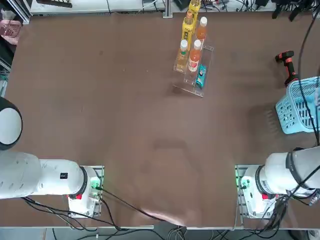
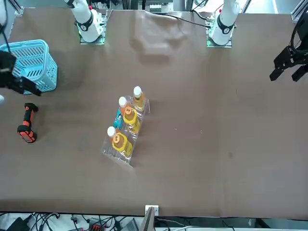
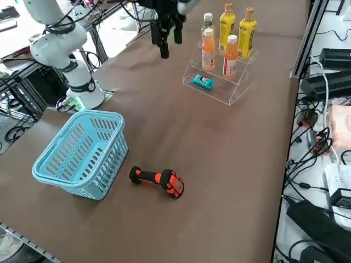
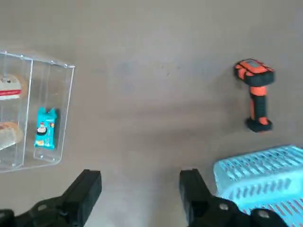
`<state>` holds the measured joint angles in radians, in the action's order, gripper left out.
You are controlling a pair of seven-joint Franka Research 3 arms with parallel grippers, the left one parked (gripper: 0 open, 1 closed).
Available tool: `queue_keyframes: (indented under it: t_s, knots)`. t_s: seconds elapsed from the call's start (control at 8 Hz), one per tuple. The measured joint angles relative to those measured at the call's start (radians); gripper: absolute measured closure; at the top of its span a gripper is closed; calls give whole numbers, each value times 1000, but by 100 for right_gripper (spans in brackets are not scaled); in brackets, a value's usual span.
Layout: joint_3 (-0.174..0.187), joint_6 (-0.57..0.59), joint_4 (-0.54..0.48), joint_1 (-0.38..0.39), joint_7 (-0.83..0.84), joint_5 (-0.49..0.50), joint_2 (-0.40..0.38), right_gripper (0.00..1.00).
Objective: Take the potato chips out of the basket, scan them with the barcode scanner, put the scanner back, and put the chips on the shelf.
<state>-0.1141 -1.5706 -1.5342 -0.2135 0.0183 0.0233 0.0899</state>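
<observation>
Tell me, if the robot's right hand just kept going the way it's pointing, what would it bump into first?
Probably just bare table. The right hand is open, empty and pointing down, with the basket off to one side and the shelf to the other. Its height above the table is hard to judge.

Most of the counter (image 1: pixel 100 110) is left bare, so wide free room is offered across the left and centre of the top view. Passage is blocked at upper centre by the shelf (image 1: pixel 194 75) with its bottles (image 1: pixel 189 25). At the right edge, room is narrowed by the basket (image 1: pixel 295 107) and the barcode scanner (image 1: pixel 287 64) just above it.
</observation>
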Motion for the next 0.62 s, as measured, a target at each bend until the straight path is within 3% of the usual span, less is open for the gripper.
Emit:
queue_keyframes:
  t_s: [0.25, 0.62]
  knots:
    - [-5, 109, 90, 0, 0, -12, 7, 0]
    - [-18, 117, 111, 7, -1, -12, 63, 0]
